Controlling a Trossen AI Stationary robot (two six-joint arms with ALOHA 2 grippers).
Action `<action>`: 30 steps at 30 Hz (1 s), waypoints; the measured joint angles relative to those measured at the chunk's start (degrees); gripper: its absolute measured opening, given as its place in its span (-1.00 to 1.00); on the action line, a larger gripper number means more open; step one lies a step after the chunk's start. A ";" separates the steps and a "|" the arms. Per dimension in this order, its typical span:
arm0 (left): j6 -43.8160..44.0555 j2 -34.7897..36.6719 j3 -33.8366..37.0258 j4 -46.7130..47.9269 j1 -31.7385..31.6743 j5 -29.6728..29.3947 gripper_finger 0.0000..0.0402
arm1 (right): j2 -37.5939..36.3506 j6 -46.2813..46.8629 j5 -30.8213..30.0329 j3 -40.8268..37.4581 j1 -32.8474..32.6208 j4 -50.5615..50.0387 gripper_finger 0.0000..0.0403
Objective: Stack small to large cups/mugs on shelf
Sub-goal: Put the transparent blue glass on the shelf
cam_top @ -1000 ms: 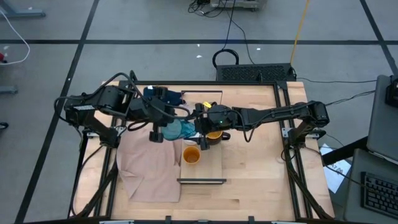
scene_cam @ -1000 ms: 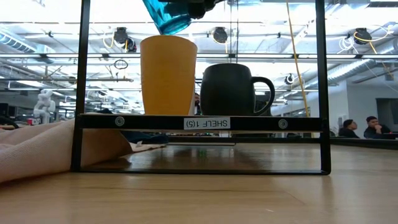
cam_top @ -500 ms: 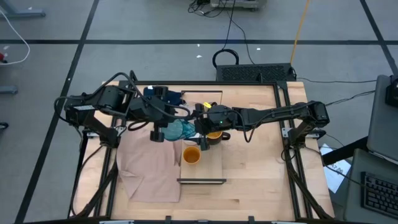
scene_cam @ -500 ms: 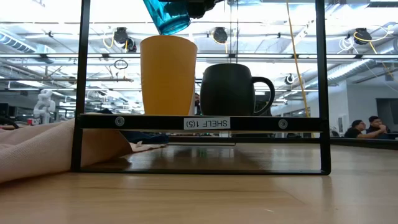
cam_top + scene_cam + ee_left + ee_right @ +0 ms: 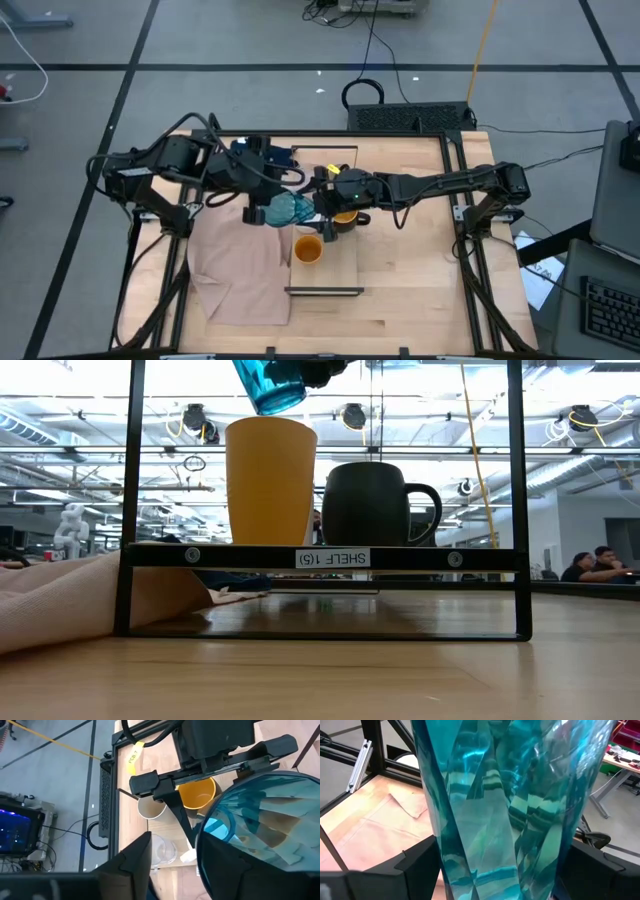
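Note:
The teal ribbed tumbler (image 5: pixel 284 208) hangs tilted over the shelf (image 5: pixel 320 557), its base (image 5: pixel 270 388) above the small orange cup (image 5: pixel 270 480). My right gripper (image 5: pixel 502 867) is shut on it from the table's right. My left gripper (image 5: pixel 175 865) stands open at the tumbler's mouth (image 5: pixel 260 820), with one finger (image 5: pixel 220 865) at the rim and the other (image 5: pixel 127 867) outside it. On the shelf stand the orange cup (image 5: pixel 307 249) and the dark mug (image 5: pixel 375 505) with its orange inside (image 5: pixel 197 795). A beige-grey cup (image 5: pixel 151 808) and a clear glass (image 5: pixel 162 847) show farther along. My left gripper has one finger over the tumbler's rim (image 5: pixel 202 832) and one outside; I cannot tell whether either touches the wall. My right gripper pinches the tumbler's ribbed sides (image 5: pixel 450 850) between its two fingers (image 5: pixel 415 865). The fingers come nearly level from the table's right and lie across the tumbler. It hangs tilted, clear of the shelf and cups.
A beige cloth (image 5: pixel 240 270) lies on the table left of the shelf, bunched up near the shelf's frame (image 5: pixel 130 510). Bare wood (image 5: pixel 410 270) lies to the shelf's right. People sit in the room behind (image 5: pixel 600 565).

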State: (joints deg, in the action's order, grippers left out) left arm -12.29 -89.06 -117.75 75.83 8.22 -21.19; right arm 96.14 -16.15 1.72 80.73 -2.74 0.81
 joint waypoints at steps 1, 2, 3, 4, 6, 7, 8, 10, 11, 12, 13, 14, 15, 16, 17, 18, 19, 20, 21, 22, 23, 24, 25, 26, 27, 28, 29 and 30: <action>0.25 0.00 0.00 0.00 -0.26 0.13 -0.15 | 0.00 0.01 0.00 0.00 0.00 -0.05 0.59; 0.37 0.00 0.00 0.00 -0.52 0.68 -0.13 | 0.00 0.01 0.00 0.00 0.00 -0.05 0.59; 0.37 0.19 0.00 0.02 -0.79 1.47 -0.10 | 0.00 -0.02 0.01 0.00 0.00 -0.10 0.59; 0.39 0.54 0.00 0.08 -1.01 2.18 -0.08 | 0.00 -0.02 0.00 0.00 0.00 -0.02 0.59; 0.40 1.06 0.00 -0.09 -1.62 2.95 -0.05 | -0.07 -0.09 -0.01 0.03 0.00 0.34 0.59; 0.42 1.45 0.00 -0.22 -1.91 3.17 -0.04 | -0.11 -0.06 -0.04 0.08 0.00 0.33 0.59; 0.43 1.91 0.00 -0.26 -2.12 3.31 -0.03 | -0.13 0.01 -0.13 0.11 0.00 0.47 0.59; 0.43 2.71 0.02 -0.67 -2.39 3.54 -0.03 | -0.13 0.01 -0.23 0.18 0.02 0.83 0.59; 0.41 2.99 0.02 -1.47 -2.42 3.57 -0.03 | -0.17 0.06 -0.26 0.22 0.02 0.97 0.59; 0.33 3.41 0.02 -2.16 -2.40 3.57 -0.02 | -0.24 0.07 -0.24 0.22 0.02 1.06 0.59; 0.21 3.69 0.02 -2.38 -2.36 3.67 -0.02 | -0.30 0.26 -0.22 0.22 0.02 1.10 0.59; -0.05 3.84 0.02 -2.70 -2.36 4.04 -0.02 | -0.31 0.29 -0.20 0.22 0.02 1.13 0.59; -0.31 3.94 0.02 -2.91 -2.36 4.62 -0.02 | -0.31 0.28 -0.14 0.22 0.04 1.04 0.59; -0.38 3.98 0.02 -2.88 -2.36 4.94 -0.02 | -0.28 0.27 -0.13 0.20 0.04 0.86 0.59; -0.34 3.98 0.02 -2.86 -2.36 4.94 -0.02 | -0.28 0.24 -0.10 0.20 0.04 0.65 0.59; -0.23 3.96 0.02 -2.69 -2.36 4.98 -0.02 | -0.28 0.24 -0.05 0.16 0.06 0.47 0.59; -0.09 3.94 0.02 -2.42 -2.36 5.08 -0.02 | -0.26 0.26 -0.05 0.13 0.07 0.45 0.59; -0.08 3.87 0.02 -2.29 -2.36 5.10 -0.02 | -0.23 0.25 -0.07 0.13 0.07 0.46 0.59; -0.08 3.73 0.02 -2.27 -2.36 5.09 -0.02 | -0.22 0.23 -0.07 0.13 0.09 0.36 0.59; -0.07 3.64 0.02 -2.27 -2.36 5.09 -0.02 | -0.22 0.25 -0.07 0.11 0.11 0.30 0.59; -0.07 3.59 0.02 -2.25 -2.36 5.09 -0.02 | -0.22 0.23 -0.07 0.09 0.11 0.26 0.59; -0.08 3.52 0.02 -2.25 -2.36 5.09 -0.02 | -0.20 0.18 -0.07 0.09 0.11 0.21 0.59; -0.30 3.52 0.02 -2.26 -2.36 5.09 -0.02 | -0.20 0.08 -0.07 0.09 0.11 0.24 0.59; -0.71 3.54 0.02 -2.30 -2.38 5.09 -0.02 | -0.20 0.08 -0.07 0.09 0.11 0.29 0.59; -0.77 3.65 0.02 -2.40 -2.49 5.09 -0.02 | -0.20 0.08 -0.10 0.09 0.11 0.31 0.59; -0.77 3.89 0.02 -2.53 -2.53 5.17 -0.02 | -0.20 0.09 -0.12 0.09 0.11 0.39 0.59; -0.75 4.16 0.02 -2.62 -2.53 5.24 -0.02 | -0.20 0.10 -0.13 0.09 0.12 0.45 0.59; -0.74 4.40 0.02 -2.86 -2.53 5.27 -0.02 | -0.20 0.14 -0.13 0.09 0.13 0.34 0.59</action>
State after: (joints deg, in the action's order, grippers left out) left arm -13.03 -84.65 -117.73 72.98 5.69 -15.92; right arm 95.94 -16.02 1.58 80.82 -2.61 1.14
